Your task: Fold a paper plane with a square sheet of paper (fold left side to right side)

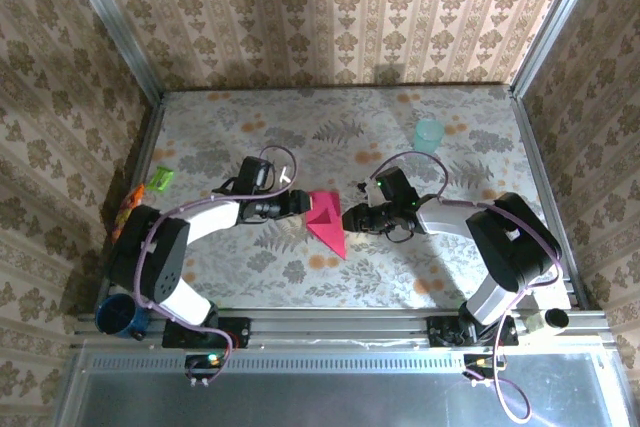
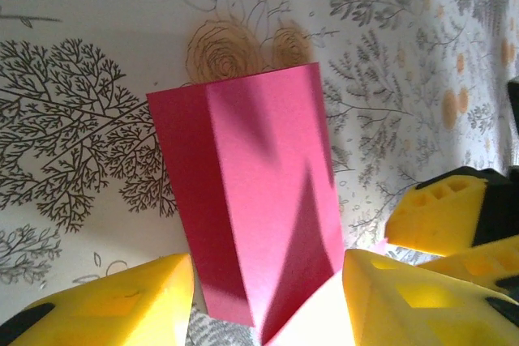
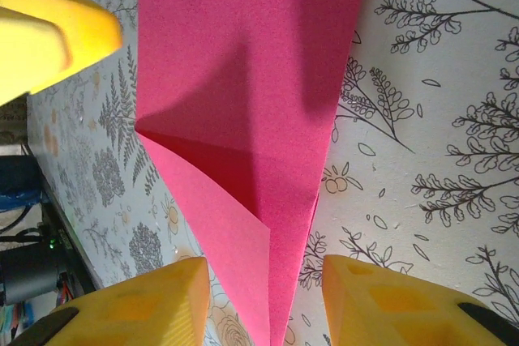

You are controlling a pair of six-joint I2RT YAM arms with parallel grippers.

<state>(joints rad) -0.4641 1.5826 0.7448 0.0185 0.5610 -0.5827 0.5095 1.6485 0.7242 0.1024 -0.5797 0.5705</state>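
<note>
Flower-patterned tabletop (image 1: 450, 277) lay under the folded magenta paper plane (image 1: 325, 219), flat near the middle, its point toward my bases. My left gripper (image 1: 303, 203) and right gripper (image 1: 349, 217) flanked it, each with jaws standing apart, straddling the paper.

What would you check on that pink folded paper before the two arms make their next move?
1. Jaws of the left gripper apart, not pinching the paper plane: ok.
2. Jaws of the right gripper apart, with paper between them unclamped: ok.
3. Plane resting on the table between both grippers: ok.
4. Folds pressed fully flat: cannot tell; shadows hint that one flap is raised.
5. The teal cup standing well away from both arms: no, it is close to the right arm's cable.
</note>
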